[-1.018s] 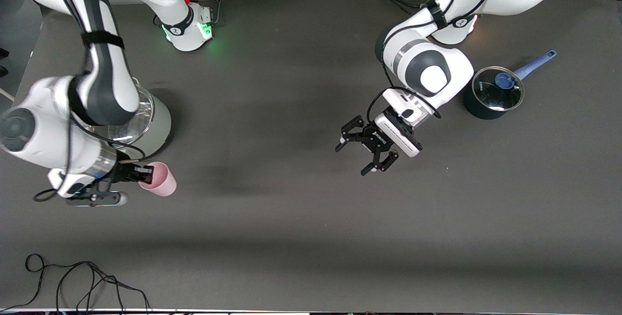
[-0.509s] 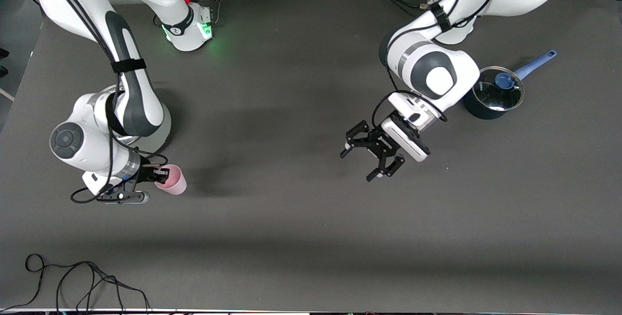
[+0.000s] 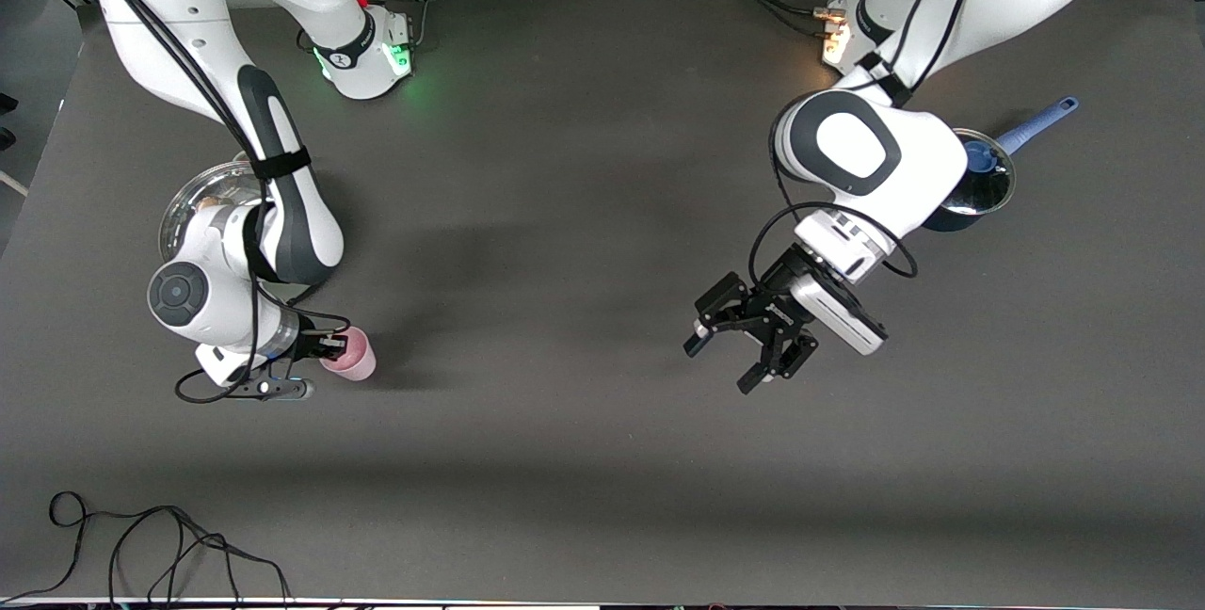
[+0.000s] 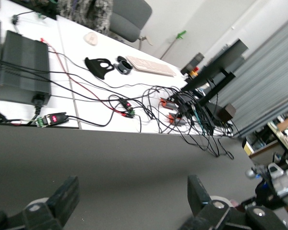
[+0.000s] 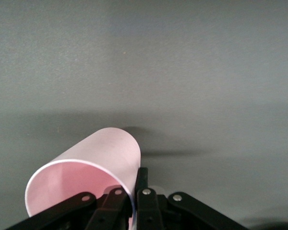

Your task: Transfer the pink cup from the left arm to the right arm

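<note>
Two claws show above the dark bench (image 3: 584, 459). At the right arm's end, the right claw (image 3: 331, 346) is pinched tight on the rim of the pink cup (image 3: 353, 355), one finger inside the mouth and one outside; the cup is carried upright just over the bench, near a shiny lidded pot (image 3: 193, 196). The left claw (image 3: 744, 356) hangs spread wide with nothing in it, over the bench toward the left arm's end, near a dark saucepan (image 3: 979, 182) with a blue handle.
</note>
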`<state>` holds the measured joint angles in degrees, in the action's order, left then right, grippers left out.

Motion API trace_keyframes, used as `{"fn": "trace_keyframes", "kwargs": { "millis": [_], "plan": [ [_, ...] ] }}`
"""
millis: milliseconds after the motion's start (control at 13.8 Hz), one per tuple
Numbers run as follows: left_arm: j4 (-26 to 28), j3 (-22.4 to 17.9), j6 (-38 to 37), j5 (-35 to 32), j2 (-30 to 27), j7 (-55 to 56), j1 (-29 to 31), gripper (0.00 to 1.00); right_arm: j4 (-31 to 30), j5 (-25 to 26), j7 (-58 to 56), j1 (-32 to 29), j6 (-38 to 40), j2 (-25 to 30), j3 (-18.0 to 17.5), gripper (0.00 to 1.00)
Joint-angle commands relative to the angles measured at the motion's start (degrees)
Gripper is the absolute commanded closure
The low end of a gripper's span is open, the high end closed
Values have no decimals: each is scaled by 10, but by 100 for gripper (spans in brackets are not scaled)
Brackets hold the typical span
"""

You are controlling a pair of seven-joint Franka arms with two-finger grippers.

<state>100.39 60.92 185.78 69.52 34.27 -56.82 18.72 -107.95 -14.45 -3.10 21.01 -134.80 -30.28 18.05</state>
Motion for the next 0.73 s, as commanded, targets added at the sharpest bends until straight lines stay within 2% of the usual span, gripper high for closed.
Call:
{"fn": "trace_keyframes", "kwargs": {
  "millis": [0, 73, 145, 218, 291, 364, 509, 655],
  "plan": [
    [54, -60, -57, -91, -82, 183, -2, 0, -2, -32, -34, 4, -3, 1, 4, 100],
    [65, -89, -114, -136, -109, 261, -2, 0, -3, -33, -34, 5, -2, 6, 4, 57],
    [67, -126, -192, -192, -136, 341, -1, 0, -7, -33, -33, 5, 1, 12, 5, 8],
    [68, -164, -278, -259, -160, 415, -2, 0, -7, -33, -31, 6, 9, 23, 6, 0],
    [68, -196, -360, -325, -185, 467, 0, 0, -6, -32, -31, 6, 30, 39, 7, 0],
    [68, -228, -423, -363, -211, 488, 1, 0, -6, -24, -29, 10, 50, 60, 15, 0],
    [68, -280, -514, -404, -244, 490, 3, 0, -3, -17, -29, 11, 109, 115, 40, 0],
    [68, -327, -601, -453, -269, 490, 12, 0, 2, 40, -27, 10, 178, 184, 50, 0]
  ]
}}
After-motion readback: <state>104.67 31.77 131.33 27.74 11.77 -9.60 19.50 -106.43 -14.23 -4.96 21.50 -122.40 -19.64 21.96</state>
